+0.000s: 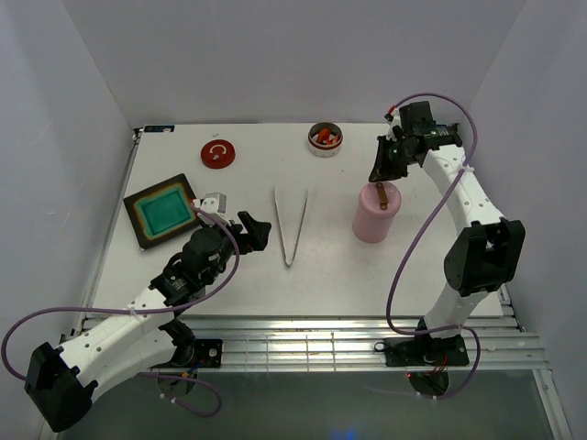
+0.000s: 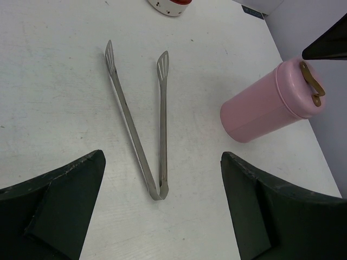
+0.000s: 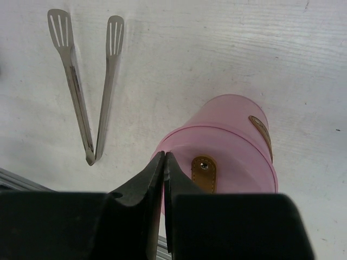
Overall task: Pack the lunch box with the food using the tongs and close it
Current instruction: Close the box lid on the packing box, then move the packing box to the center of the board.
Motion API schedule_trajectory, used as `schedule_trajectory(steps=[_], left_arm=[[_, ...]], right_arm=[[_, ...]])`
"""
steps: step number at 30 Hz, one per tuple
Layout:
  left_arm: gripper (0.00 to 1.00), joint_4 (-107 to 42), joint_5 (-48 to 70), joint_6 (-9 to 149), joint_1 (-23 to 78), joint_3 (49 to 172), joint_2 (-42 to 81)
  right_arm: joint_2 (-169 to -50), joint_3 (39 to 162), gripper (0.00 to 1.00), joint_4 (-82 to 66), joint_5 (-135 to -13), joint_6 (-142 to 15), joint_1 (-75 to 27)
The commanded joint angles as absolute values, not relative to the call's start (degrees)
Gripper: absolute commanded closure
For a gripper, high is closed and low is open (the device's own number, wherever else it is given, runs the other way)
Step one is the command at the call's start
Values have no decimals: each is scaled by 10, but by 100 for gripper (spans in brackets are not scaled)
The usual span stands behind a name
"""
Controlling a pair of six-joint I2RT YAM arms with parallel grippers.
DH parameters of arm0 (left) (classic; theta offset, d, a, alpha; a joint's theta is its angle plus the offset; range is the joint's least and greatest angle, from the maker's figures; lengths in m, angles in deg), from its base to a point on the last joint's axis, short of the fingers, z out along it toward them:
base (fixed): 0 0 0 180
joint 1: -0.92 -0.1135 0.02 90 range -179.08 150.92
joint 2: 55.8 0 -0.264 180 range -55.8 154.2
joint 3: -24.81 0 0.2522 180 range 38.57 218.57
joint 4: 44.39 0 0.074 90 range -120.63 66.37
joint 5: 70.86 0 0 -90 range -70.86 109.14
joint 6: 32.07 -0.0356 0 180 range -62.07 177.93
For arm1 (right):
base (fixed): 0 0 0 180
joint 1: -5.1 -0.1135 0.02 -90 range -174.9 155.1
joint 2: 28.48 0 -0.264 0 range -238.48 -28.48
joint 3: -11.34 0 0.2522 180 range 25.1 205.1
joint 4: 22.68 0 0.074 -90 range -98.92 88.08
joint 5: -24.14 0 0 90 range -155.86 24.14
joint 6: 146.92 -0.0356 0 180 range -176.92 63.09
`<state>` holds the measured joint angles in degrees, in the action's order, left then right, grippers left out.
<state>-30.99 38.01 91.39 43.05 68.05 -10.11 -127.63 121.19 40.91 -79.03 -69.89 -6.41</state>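
Leftmost on the white table (image 1: 413,275), a black square tray (image 1: 163,213) with a teal inside is lying flat, turned at an angle. A small white block (image 1: 213,200) is fixed on top of the left gripper, just beside the tray's right corner, too small to make out further. Behind them, a red disc (image 1: 217,153) is lying near the back edge; it is carrying a white curved mark that is too small to read.

The left gripper (image 1: 254,227) is hovering high over the table just right of the tray, with its jaws spread wide and nothing between them. In the left wrist view, its two dark fingers (image 2: 59,200) are framing the tongs (image 2: 162,124), which are lying ahead of them and apart from them.

The tongs (image 1: 289,257) are resting flat near the middle of the table, their joined point facing the near edge and their two slotted tips (image 3: 59,24) spreading toward the back.

Behind the tongs, a small round tin (image 1: 325,149) is holding the food (image 1: 325,137), orange and red pieces.

Further right, the pink lunch box (image 1: 374,220) is standing upright with its lid on, a tan strap (image 1: 381,194) crossing the top. No writing is showing on its pink side (image 2: 260,114).

The right gripper (image 1: 377,172) is hanging just above the lunch box's back rim, its jaws pressed together and gripping nothing. The right wrist view is showing the closed fingertips (image 3: 164,158) over the lid's edge (image 3: 233,162), beside one riveted end of the strap (image 3: 205,172).
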Motion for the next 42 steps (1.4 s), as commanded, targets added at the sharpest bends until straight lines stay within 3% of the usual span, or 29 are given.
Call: schedule_trajectory(steps=[1, 6, 8, 9, 11, 13, 15, 20, 24, 31, 37, 42], left_arm=[[2, -322, 380, 912, 431, 685, -100], [2, -320, 330, 912, 431, 726, -56], [2, -309, 305, 908, 431, 782, -17], [2, -268, 293, 911, 431, 809, 32], [2, -239, 291, 904, 430, 896, 82], [2, -198, 293, 895, 420, 988, 160], [2, -166, 267, 890, 390, 1050, 213], [5, -153, 175, 864, 330, 1215, 387], [6, -104, 212, 825, 310, 1415, 518], [7, -86, 233, 778, 300, 1638, 707], [10, -192, 139, 759, 294, 1652, 758], [9, -275, 134, 739, 293, 1625, 778]], right_arm=[[-1261, 1250, 92, 428, -784, -689, -68], [-1207, 1242, 92, 429, -772, -697, -82], [-1153, 1210, 87, 399, -766, -706, -96], [-1128, 1162, 74, 384, -761, -716, -102], [-1056, 1107, 63, 335, -754, -725, -120], [-1007, 1026, 42, 305, -743, -739, -136], [-943, 981, 32, 275, -741, -741, -141], [-817, 862, 27, 237, -740, -746, -149], [-740, 809, 25, 216, -775, -741, -150], [-671, 768, 25, 214, -800, -724, -153], [-645, 753, 25, 218, -805, -719, -154], [-642, 748, 25, 225, -807, -718, -154]])
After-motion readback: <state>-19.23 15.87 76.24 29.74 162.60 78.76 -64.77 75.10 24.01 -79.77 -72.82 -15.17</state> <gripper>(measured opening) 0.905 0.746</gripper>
